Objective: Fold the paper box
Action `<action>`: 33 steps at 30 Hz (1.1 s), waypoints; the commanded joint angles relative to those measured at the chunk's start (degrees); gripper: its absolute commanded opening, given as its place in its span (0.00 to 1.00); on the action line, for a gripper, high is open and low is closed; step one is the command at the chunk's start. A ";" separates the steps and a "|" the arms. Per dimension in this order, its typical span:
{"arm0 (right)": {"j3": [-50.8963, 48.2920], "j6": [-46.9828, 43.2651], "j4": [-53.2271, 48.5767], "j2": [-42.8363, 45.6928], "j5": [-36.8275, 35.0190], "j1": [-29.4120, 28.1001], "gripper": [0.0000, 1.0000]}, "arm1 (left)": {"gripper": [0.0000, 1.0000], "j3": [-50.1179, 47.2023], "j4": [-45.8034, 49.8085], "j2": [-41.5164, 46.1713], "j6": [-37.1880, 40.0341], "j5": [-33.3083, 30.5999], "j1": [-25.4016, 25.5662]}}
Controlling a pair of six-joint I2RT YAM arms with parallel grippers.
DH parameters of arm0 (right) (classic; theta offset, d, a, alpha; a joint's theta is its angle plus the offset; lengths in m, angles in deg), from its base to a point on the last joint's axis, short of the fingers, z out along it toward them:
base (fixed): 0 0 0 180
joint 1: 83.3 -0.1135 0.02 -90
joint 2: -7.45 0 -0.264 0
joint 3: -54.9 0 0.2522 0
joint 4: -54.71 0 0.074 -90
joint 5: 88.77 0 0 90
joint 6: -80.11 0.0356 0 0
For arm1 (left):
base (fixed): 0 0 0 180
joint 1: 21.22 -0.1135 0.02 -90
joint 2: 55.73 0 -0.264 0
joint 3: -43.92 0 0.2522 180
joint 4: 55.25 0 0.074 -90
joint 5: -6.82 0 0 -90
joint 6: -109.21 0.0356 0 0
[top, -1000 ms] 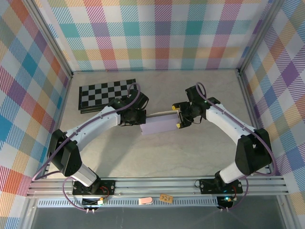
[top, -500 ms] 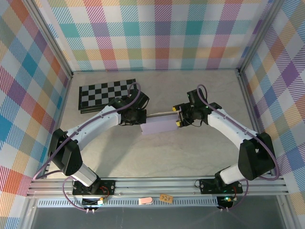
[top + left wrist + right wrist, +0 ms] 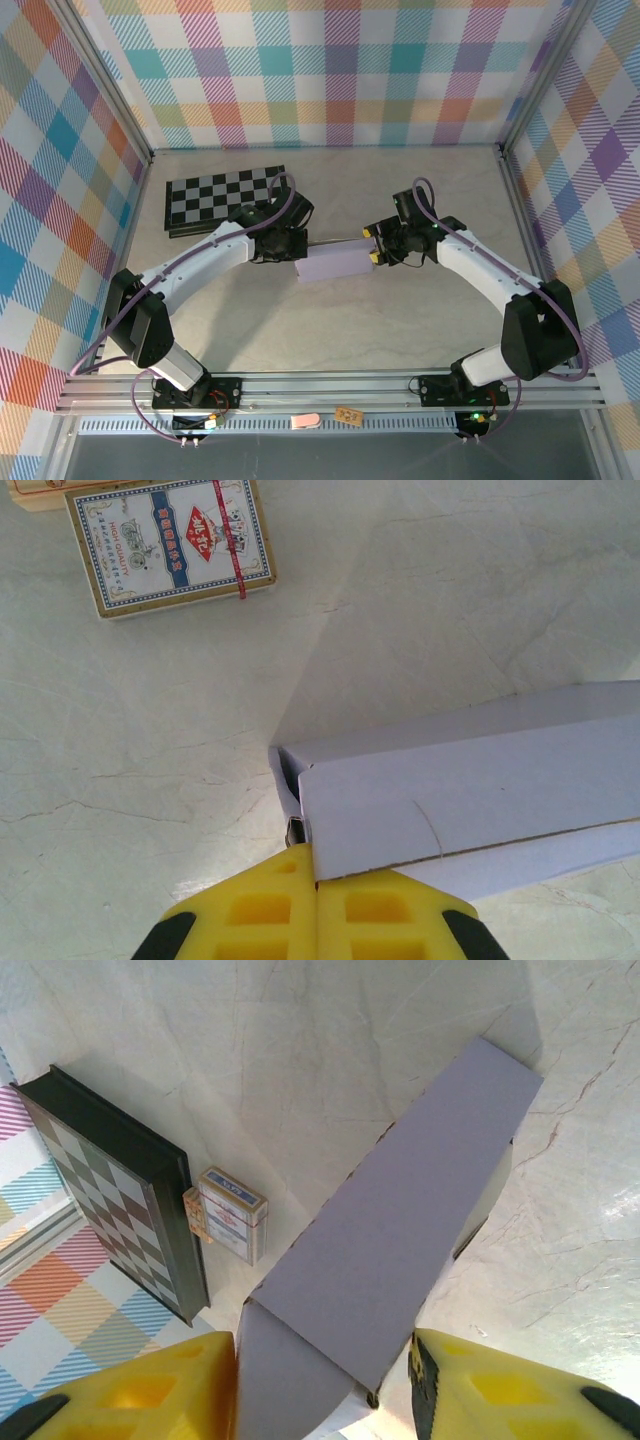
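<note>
At the middle of the tabletop (image 3: 330, 330) the paper box (image 3: 335, 264) sits between both arms. The left tool (image 3: 316, 872) is pinched closed on its left end. The right tool (image 3: 325, 1355) straddles its right end; whether it grips, I cannot tell. Beyond, the checkerboard (image 3: 225, 197) lies towards the far-left corner

Left arm (image 3: 200, 262) bowed inward from its base, wrist at table centre. Left gripper (image 3: 315, 865): fingers pressed together, pinching paper box (image 3: 470, 790) corner. Right arm (image 3: 480, 265) mirrors it. Right gripper (image 3: 325, 1360): jaws apart, flanking box end, grip unclear.
</note>
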 commanded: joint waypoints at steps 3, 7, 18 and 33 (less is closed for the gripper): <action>-2.77 -1.37 -5.31 -0.19 -1.67 -0.09 0.48 | 0.03 -1.72 3.72 -2.29 -1.64 4.97 1.87; -2.31 -1.72 -5.50 -0.29 -2.46 -0.10 0.48 | 0.11 -2.88 2.08 0.47 -4.03 6.19 1.87; -1.86 -1.77 -5.79 -1.22 -3.11 -0.70 0.47 | 0.27 -4.28 -2.23 5.11 -12.02 11.26 1.51; 1.47 -0.95 -7.82 -2.89 -3.85 -1.03 0.44 | 0.41 -3.34 0.43 7.22 -12.83 13.05 0.55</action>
